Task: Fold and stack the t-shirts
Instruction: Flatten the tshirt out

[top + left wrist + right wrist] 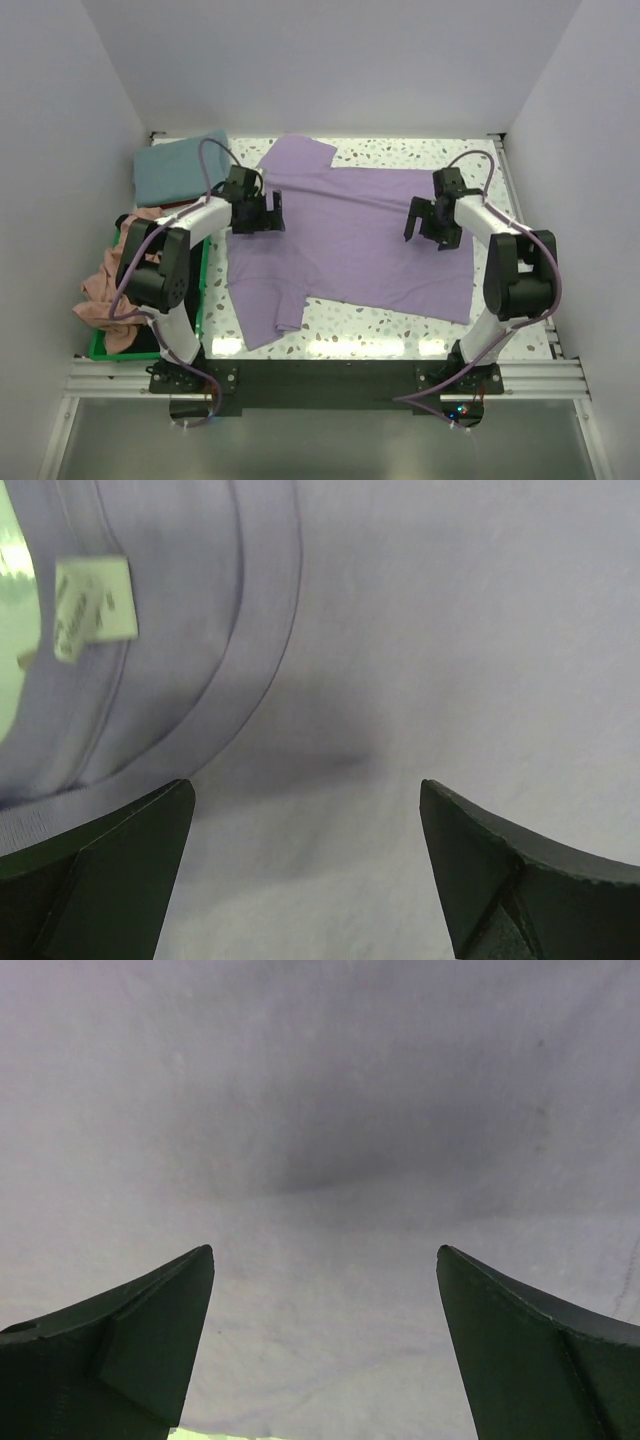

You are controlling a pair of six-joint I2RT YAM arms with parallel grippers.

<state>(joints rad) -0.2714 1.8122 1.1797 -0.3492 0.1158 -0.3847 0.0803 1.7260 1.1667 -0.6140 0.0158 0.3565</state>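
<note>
Lavender t-shirt (350, 240) spread flat on the tabletop (420, 153) for folding. Left hand (265, 212) hovers by its collar (265, 630), right hand (415, 220) nearer its hem (470, 255); both released wide, grasping nothing.

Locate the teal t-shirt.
Top view: the teal t-shirt lies folded at the far-left corner of the table, just beyond the green bin and left of the spread lavender t-shirt.

1 lavender t-shirt (370, 235), 1 teal t-shirt (170, 170), 1 pink t-shirt (103, 292), 1 green bin (203, 285), 2 grippers (272, 212) (413, 220)
</note>
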